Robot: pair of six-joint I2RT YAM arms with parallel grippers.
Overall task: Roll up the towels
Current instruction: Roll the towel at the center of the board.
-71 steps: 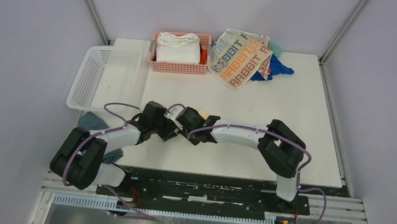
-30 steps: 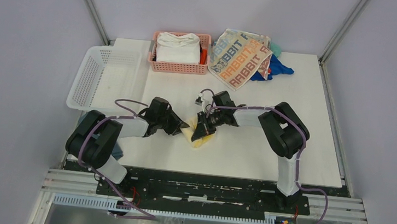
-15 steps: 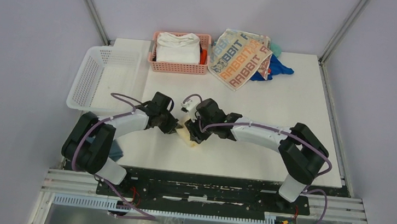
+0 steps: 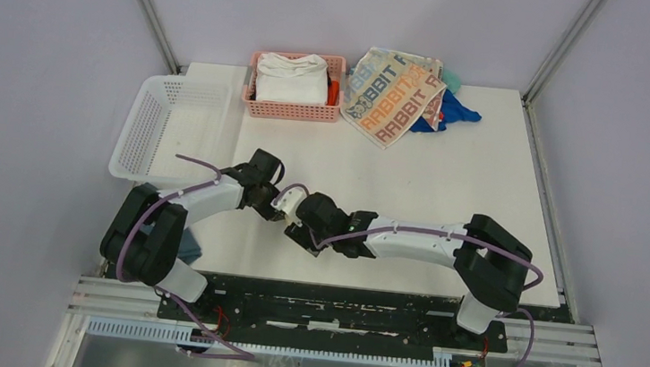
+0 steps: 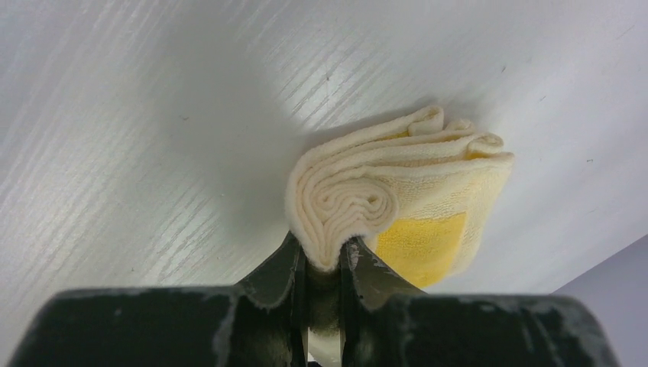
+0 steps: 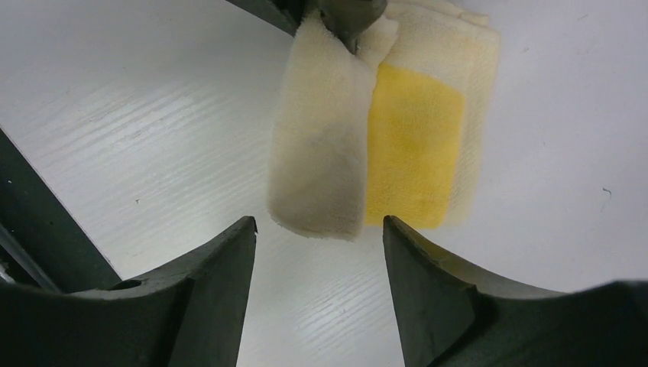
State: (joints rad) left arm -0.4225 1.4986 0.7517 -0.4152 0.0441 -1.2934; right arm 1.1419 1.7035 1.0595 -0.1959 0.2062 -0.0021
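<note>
Top external: left arm (image 4: 208, 197) bent inward, left claw (image 5: 325, 264) pinching yellow towel (image 5: 424, 233); right claw (image 6: 319, 225) wide, apparently clear.

A white wood-grain tabletop (image 4: 483, 181) fills the middle. Plain lilac walls (image 4: 35, 75) rise behind and beside the tabletop, and slanted metal posts (image 4: 147, 9) meet its far corners. Soft, even light.
</note>
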